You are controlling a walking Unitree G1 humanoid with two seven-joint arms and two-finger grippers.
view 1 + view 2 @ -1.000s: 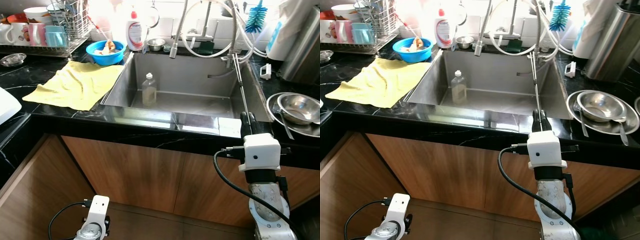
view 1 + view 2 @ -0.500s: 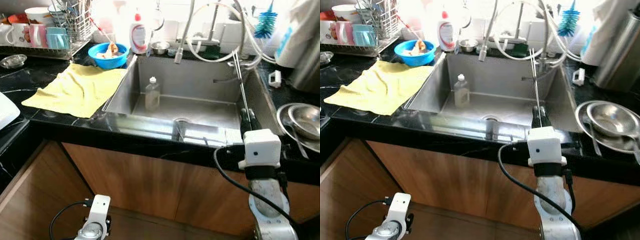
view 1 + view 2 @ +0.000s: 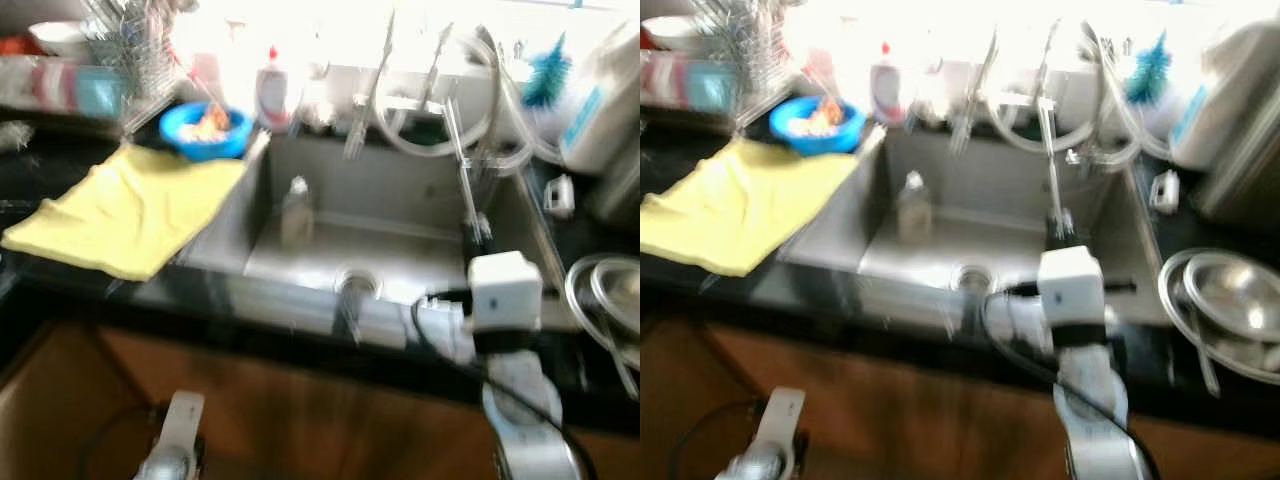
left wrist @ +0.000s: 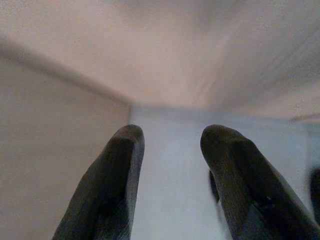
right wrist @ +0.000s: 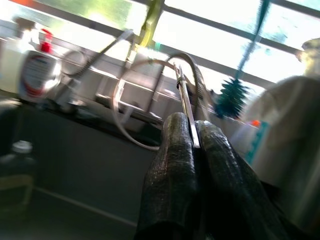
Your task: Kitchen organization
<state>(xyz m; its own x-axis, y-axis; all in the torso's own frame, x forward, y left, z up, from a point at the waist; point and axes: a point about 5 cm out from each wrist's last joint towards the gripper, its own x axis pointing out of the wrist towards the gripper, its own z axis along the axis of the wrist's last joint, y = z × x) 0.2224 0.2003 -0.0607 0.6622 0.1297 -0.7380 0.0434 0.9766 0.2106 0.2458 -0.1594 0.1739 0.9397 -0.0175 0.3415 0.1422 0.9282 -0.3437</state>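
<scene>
My right gripper [image 3: 478, 228] is shut on a long thin metal utensil [image 3: 460, 160] that points up and away, over the right side of the steel sink [image 3: 400, 195]. In the right wrist view the two fingers [image 5: 175, 150] pinch the utensil [image 5: 183, 95] near its lower end. A clear plastic bottle [image 3: 293, 208] stands in the sink basin. Low by the cabinet front, my left gripper [image 4: 170, 137] hangs open with nothing in it. Both eye views are blurred.
A yellow cloth [image 3: 130, 205] lies on the black counter to the left, with a blue bowl [image 3: 205, 130], a dish soap bottle [image 3: 270, 88] and a dish rack [image 3: 110, 60] behind it. Steel bowls [image 3: 1230, 310] sit at the right. Faucet hoses [image 3: 440, 120] and a teal brush [image 3: 548, 75] stand behind the sink.
The camera has moved closer and the eye views have blurred. My right gripper, still holding the utensil, has gone from the counter's front edge out over the sink.
</scene>
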